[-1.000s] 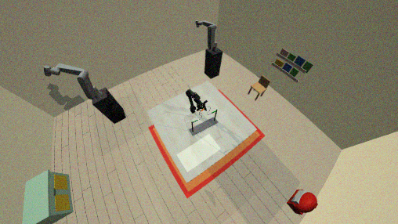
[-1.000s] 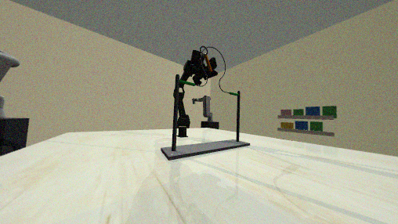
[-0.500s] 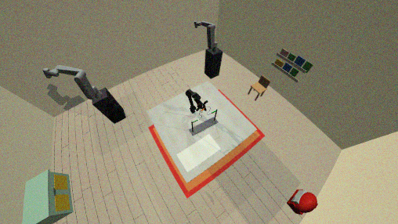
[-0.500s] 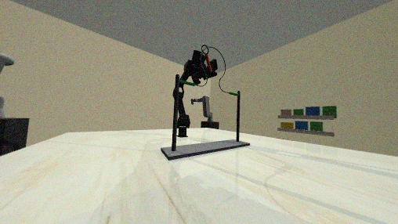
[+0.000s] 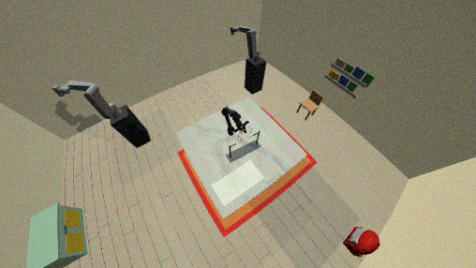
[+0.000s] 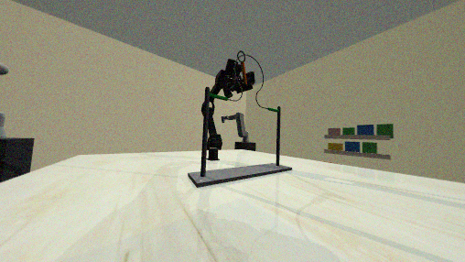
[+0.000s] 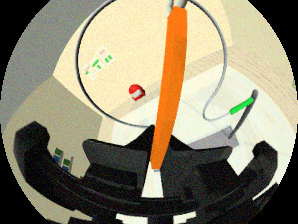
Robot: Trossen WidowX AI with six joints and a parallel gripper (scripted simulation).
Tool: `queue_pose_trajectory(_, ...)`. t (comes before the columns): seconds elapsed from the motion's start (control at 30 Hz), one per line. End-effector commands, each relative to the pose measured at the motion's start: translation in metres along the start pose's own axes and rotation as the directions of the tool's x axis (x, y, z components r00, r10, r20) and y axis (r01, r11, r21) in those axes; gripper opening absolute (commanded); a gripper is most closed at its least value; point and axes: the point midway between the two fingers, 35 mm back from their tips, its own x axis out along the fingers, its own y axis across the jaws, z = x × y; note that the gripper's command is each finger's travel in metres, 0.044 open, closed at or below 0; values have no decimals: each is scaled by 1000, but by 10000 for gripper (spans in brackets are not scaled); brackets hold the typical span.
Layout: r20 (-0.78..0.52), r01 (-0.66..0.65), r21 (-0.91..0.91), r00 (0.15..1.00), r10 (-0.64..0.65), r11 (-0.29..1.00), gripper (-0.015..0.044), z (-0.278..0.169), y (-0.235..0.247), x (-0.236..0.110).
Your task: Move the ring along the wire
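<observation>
My gripper (image 6: 240,79) (image 5: 242,127) (image 7: 154,128) is shut on the orange handle (image 6: 244,72) (image 7: 170,76), high above the wire stand. The handle points upward and the small ring (image 6: 237,56) sits at its top end, around the thin grey wire (image 6: 262,72) near the top of its arc. The left post (image 6: 205,137) has a green wire part (image 6: 220,97). The right post (image 6: 278,137) has the other green part (image 6: 272,109) (image 7: 241,104).
The posts stand on a grey base plate (image 6: 240,173) (image 5: 244,151) on a marble table (image 6: 114,206). Two other robot arms on black pedestals (image 5: 131,126) (image 5: 254,74), a chair (image 5: 311,103), a wall shelf (image 6: 359,137) and a cabinet (image 5: 56,234) stand far off.
</observation>
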Motion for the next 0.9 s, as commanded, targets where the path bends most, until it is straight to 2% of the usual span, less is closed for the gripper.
queue_pose_trajectory(0.0, 15, 20, -52, 1000, -19, 998, -150, 2, 0, -1)
queue_pose_trajectory(0.87, 82, 173, -321, 985, -155, 931, -150, 5, -10, -1)
